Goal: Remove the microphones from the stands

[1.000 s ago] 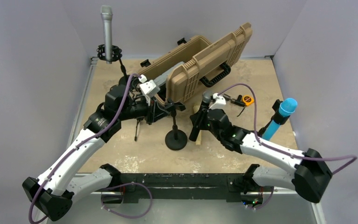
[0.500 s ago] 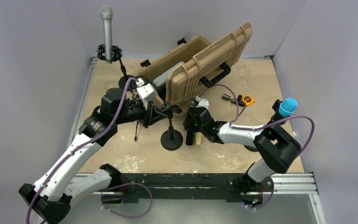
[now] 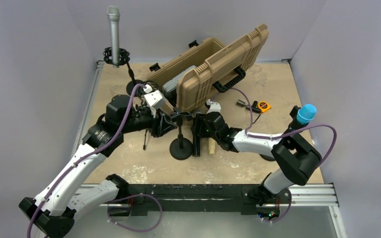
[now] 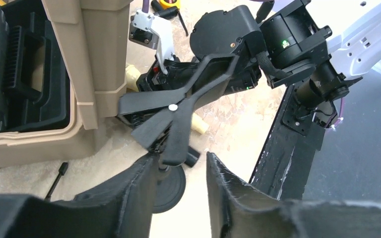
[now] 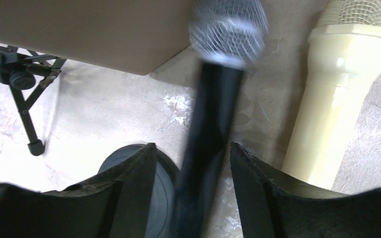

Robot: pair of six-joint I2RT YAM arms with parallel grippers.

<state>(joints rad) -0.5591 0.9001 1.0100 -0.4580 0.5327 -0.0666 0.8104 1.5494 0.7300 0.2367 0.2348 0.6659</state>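
Currently, the mic [image 5: 213,124] is out of the stand [image 3: 181,134] and lies nearly flat just right of the stand's round base [image 3: 181,148], head toward the case. In the right wrist view it is blurred, with its black body running down between the right gripper's [image 5: 192,147] fingers [image 5: 129,193]. Those fingers are spread: a visible gap separates the mic from one finger, and the mic lies close against the other. Whether it touches that finger cannot be determined. The stand is upright, and its clip [image 4: 178,106] points toward the right gripper. The left gripper [image 4: 181,157] is at the stand from the left side, just below the clip. Its fingers [image 4: 129,198] are parted, with the stem and base showing in the gap between them. Contact with the stem cannot be confirmed. A cream mic [image 5: 342,99] lies flat on the table just right of the black one. A small tripod [image 5: 25,94] stands left of the base. Behind both grippers is an open tan case [image 3: 213,64]. A grey mic [image 3: 113,34] stands in a holder at the back left corner, a blue mic [image 3: 305,114] stands at the right edge, and a tape measure [image 3: 263,105] lies right of the case.
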